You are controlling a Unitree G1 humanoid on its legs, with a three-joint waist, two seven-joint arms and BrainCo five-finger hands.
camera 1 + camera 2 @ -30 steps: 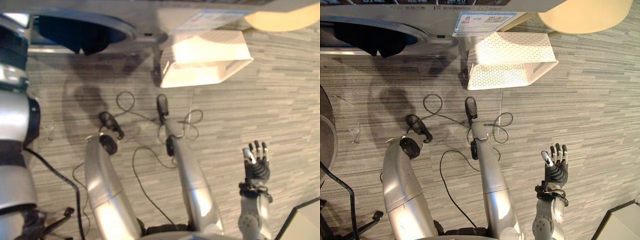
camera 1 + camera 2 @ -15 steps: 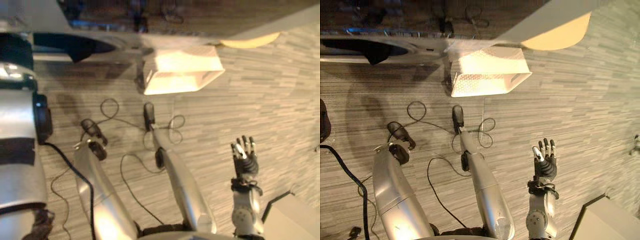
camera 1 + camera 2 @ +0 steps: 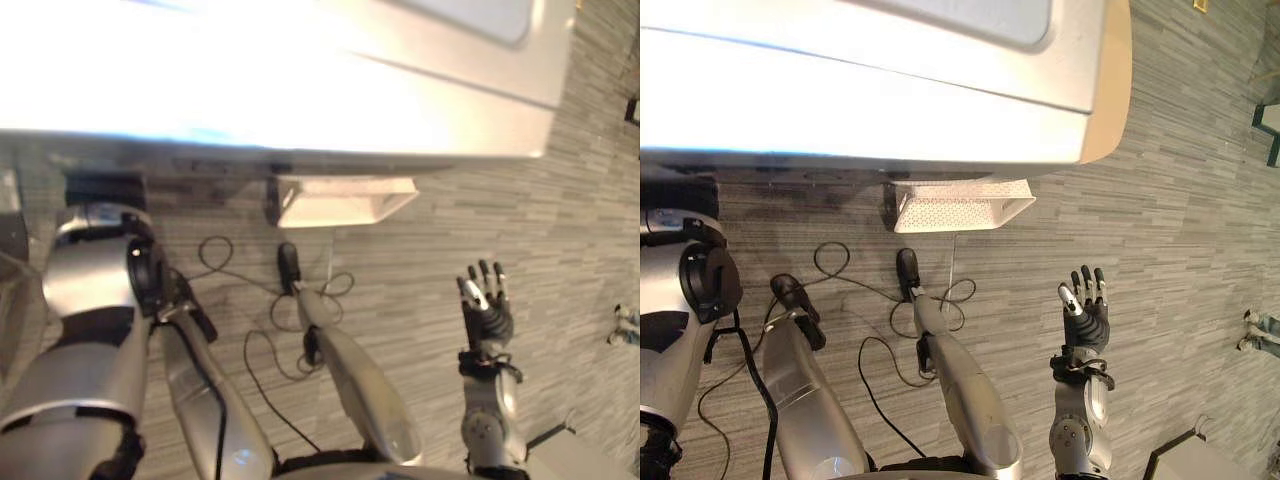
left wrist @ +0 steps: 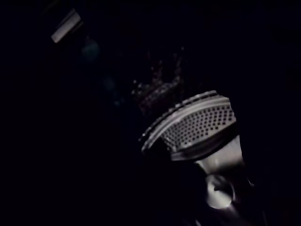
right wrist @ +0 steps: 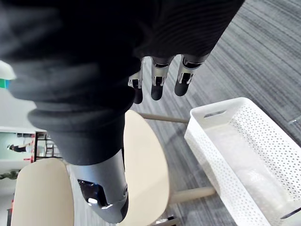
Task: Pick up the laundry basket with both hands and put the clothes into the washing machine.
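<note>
Two hands are to be read at this stage. At 4 o'clock in the head views the right hand [image 3: 1087, 322] is held up with fingers straight and spread, open and empty, well apart from every object. At 8 o'clock the left arm [image 3: 95, 300] is directed toward the dark gap under the front edge of the large white washing machine [image 3: 870, 100], whose body spans the field from 9 to 2 o'clock. Whether the left hand is open or closed cannot be told. In the left wrist view a curved perforated metal surface [image 4: 197, 125] is shown in darkness and is judged to be the inside of the drum.

At 12 o'clock the white perforated plastic laundry basket [image 3: 340, 210] stands on the grey striped floor [image 3: 1180, 230], close against the machine's front, and is touched by neither hand. In the right wrist view its interior appears empty. No clothes can be made out in any view.

The loading step is therefore judged to be late or complete. For the next move, the left arm would need to be drawn clear of the opening without catching its rim, and the drum checked for the clothes
</note>
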